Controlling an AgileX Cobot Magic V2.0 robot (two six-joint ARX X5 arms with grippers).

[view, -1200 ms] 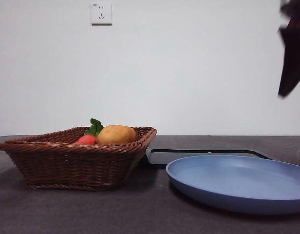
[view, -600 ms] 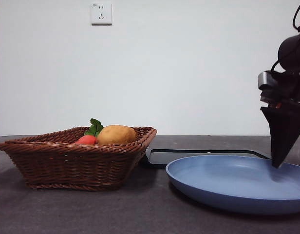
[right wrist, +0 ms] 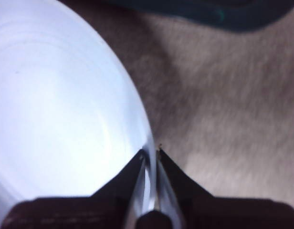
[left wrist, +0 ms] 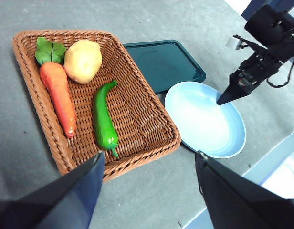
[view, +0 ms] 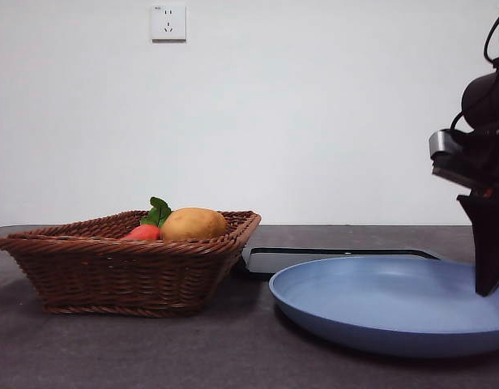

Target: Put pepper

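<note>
The right gripper (right wrist: 150, 153) is nearly closed, its two black jaws pinched onto the thin rim of the blue plate (view: 371, 304), with the rim running up between the tips. In the front view this gripper (view: 489, 285) hangs down at the far right of the scene, its dark tip low over the plate's right side. The wrist picture is blurred, so how firmly the jaws press on the rim is hard to judge.

The left gripper (left wrist: 149, 160) is held high above the table, jaws spread wide and holding nothing. It looks down on a brown wicker basket (left wrist: 152, 125). Inside the basket lies the pepper (left wrist: 103, 122), long, glossy and green, flat on the woven floor near the middle. Beside it lies an orange carrot (left wrist: 58, 96) with green leaves, and a tan potato (left wrist: 83, 60) rests just beside the carrot's leafy end. From the front, only the potato (view: 194, 224) and the carrot's end show above the basket (view: 120, 271) wall; the pepper is hidden.

Compared with half a second ago, the right gripper has shifted a little further right and lower, and the plate has slid slightly to the left and looks slightly tilted. The basket and its contents have not moved.

The table (view: 233, 356) is dark grey. A dark tray (left wrist: 163, 63) lies flat behind the plate, beside the basket. The wall behind is plain white with a socket (view: 168, 23) high up.
</note>
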